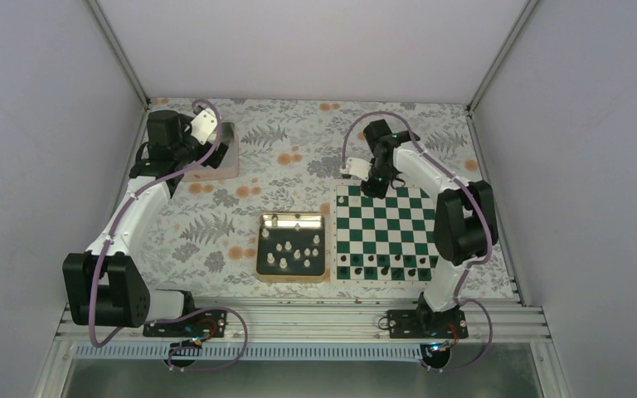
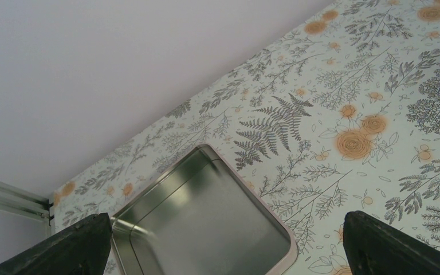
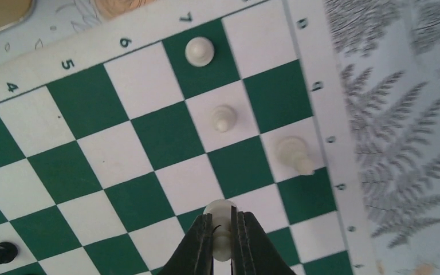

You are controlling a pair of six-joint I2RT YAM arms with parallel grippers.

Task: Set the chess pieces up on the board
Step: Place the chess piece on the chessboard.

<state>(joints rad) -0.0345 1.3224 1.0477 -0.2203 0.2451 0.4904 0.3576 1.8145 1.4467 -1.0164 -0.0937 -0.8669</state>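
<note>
Overhead view: I see the board (image 1: 386, 236) lying on the floral table cover (image 1: 216, 224) in front of the right arm, with the gold-rimmed tray (image 1: 260, 249) just beside its left edge. Most of the white chess pieces (image 1: 290, 249) stand loosely scattered inside that tray, while the black pieces (image 1: 381, 271) occupy the board's nearest squares. The right gripper (image 1: 375, 184) hangs over the far edge of the board. Right wrist view: the right gripper (image 3: 222, 229) has its two fingers (image 3: 203, 246) drawn together and clamped on the stem of a white pawn (image 3: 220, 207), whose round base shows just beyond the fingertips. The pawn sits over the seam between a green and a white square, one column in from the lettered border; I cannot tell whether its base touches the board (image 3: 91, 103) or is lifted clear. Three more white pieces are on nearby squares: one upright on a green square beside the numbered border (image 3: 199, 50), one on the white square directly next to it (image 3: 224, 117), and a larger one (image 3: 294, 153) on a white square against the lettered border that appears tilted, though blurred. A single black piece (image 3: 0, 252) shows at the lower left. Left wrist view: the left gripper (image 2: 227, 220) hangs with its fingers (image 2: 74, 246) spread wide apart and nothing between them, above a metal tin (image 2: 149, 195) in the table's far left corner.
</note>
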